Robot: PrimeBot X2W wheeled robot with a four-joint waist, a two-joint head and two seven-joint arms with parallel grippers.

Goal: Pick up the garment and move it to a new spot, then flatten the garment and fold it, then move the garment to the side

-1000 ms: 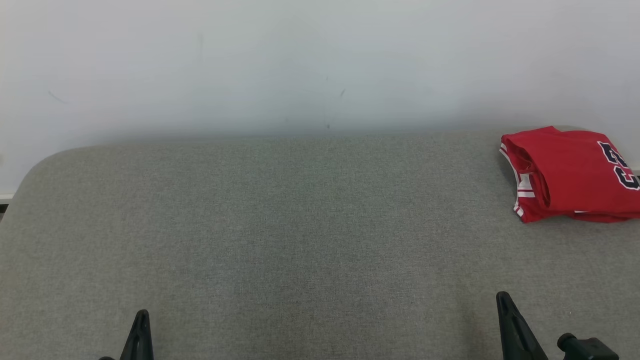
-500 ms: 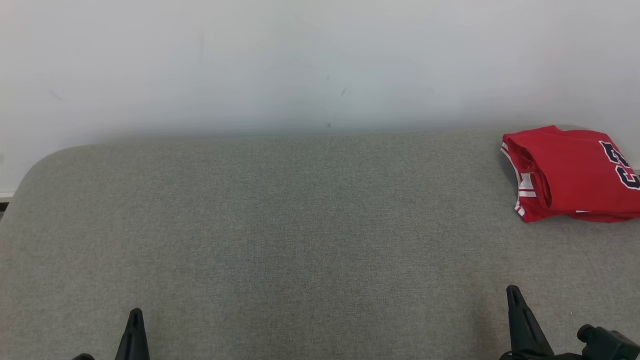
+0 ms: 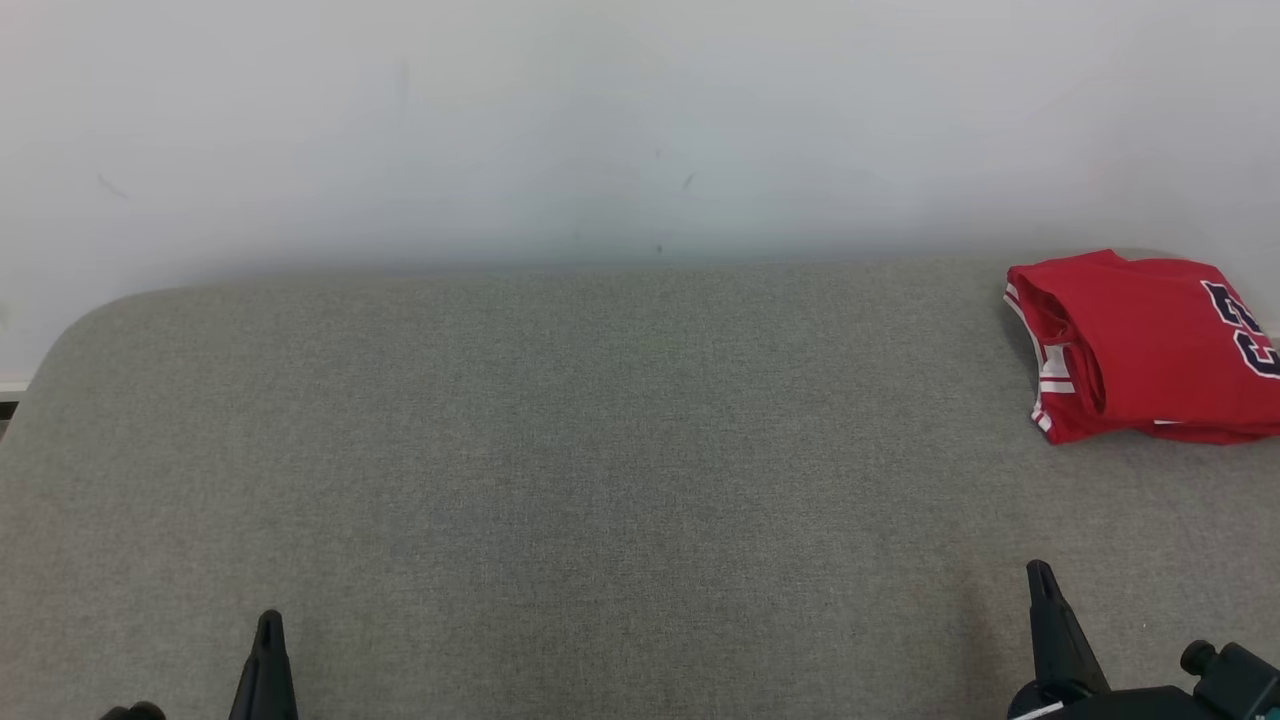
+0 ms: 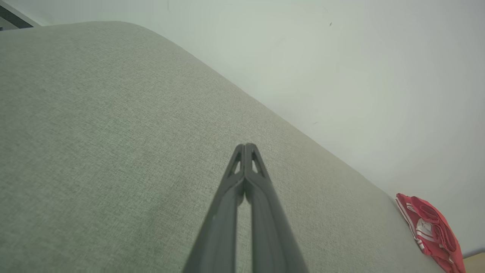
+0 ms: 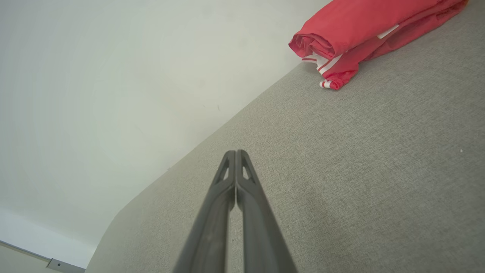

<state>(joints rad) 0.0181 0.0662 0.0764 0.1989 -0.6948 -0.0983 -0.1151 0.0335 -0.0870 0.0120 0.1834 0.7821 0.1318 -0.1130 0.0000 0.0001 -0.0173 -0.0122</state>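
Head view, I see the folded red jersey [image 3: 1140,350] at the far right edge of the grey fabric surface [image 3: 600,450] by the wall [image 3: 600,120], a wide bare stretch between it and my left gripper [image 3: 268,620] and right gripper [image 3: 1040,572], both pinched closed holding nothing, right one further right than a second ago.

Looks along the right gripper [image 5: 235,153], two long dark fingers pressed together tip to tip, over a grey fabric surface [image 5: 360,182]. Finds a folded red garment [image 5: 352,26] with white-striped trim at top right, lying on that surface beside a white wall [image 5: 113,76], well apart from the fingertips.
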